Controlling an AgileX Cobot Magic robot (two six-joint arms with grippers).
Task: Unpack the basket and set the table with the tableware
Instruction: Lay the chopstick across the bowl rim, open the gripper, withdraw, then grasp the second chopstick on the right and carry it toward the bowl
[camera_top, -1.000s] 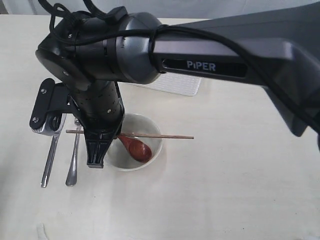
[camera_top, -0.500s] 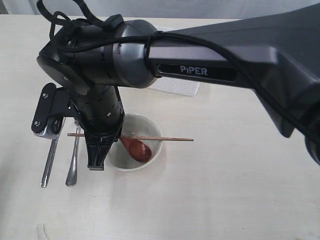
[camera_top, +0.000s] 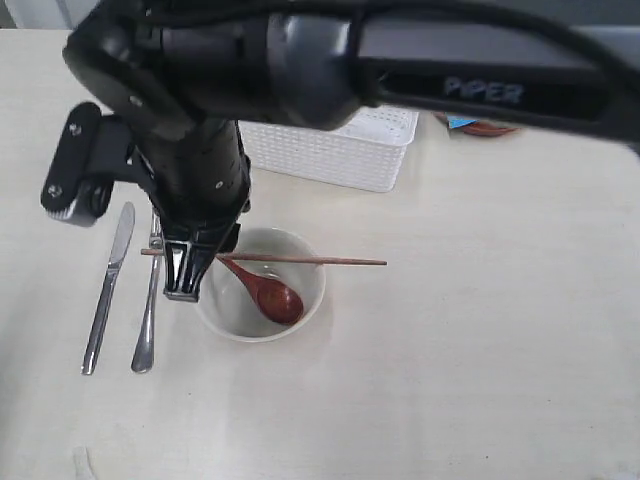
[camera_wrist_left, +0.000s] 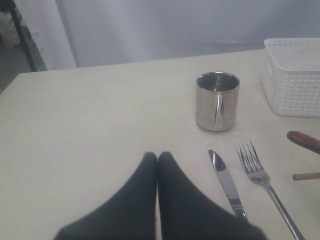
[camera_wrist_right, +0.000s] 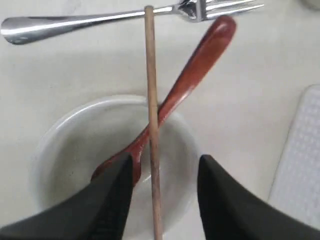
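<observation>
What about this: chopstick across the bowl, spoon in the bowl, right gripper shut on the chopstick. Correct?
No: right gripper is open, its jaws clear of the chopstick, per the right wrist view. Chopstick across the bowl, spoon in it: correct.

Exterior overhead, right wrist close above bowl (camera_wrist_right: 65, 145), left wrist low across table (camera_wrist_left: 75, 115), all sharing fork (camera_wrist_left: 256, 167).

Glossy black arm (camera_top: 300, 60), pale PiPER lettering (camera_top: 485, 92)

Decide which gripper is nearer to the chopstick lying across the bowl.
Right. The right gripper has open jaws flanking the chopstick; the left gripper sits apart, knife and fork between.
</observation>
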